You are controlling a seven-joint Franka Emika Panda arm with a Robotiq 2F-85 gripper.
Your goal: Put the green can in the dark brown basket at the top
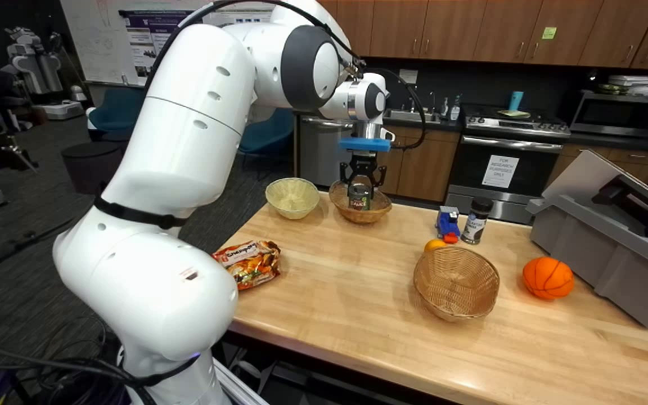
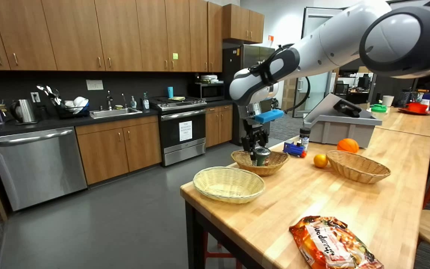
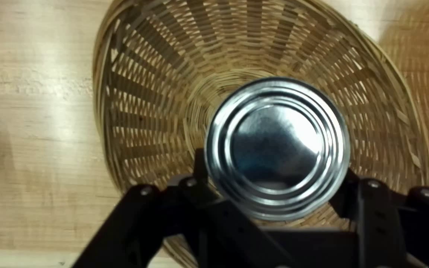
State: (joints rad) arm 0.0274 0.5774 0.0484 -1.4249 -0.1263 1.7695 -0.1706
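The short, cylindrical, silver-topped green can [image 3: 277,148] stands roughly upright inside the rim of the small, round, shallow brown woven basket [image 3: 233,48], its lid covering part of the woven centre in the wrist view. Whether its base meets the weave I cannot tell. It should be stiff, with little give, though too hard a pinch might dent the wall. The label appears to read "sauce", so if the can is full it probably weighs a fair amount for its size. Its smooth, curved side could slip or turn between narrow pads; the best hold is straight across the middle of the label, below the raised metal rim. The black two-fingered pincer [image 3: 272,178] stands parted to about the can's width, one finger on each side, and seems to have hold of it; the lid hides part of the contact. The brown basket is likely light and springy, so a low, even release suits it: let go off-centre, the can could tip on the sloping weave. On the pale wooden bench [image 1: 346,270], a pale yellow woven basket [image 1: 292,198] sits just beside, and a larger tan wicker basket [image 1: 458,275] well apart.
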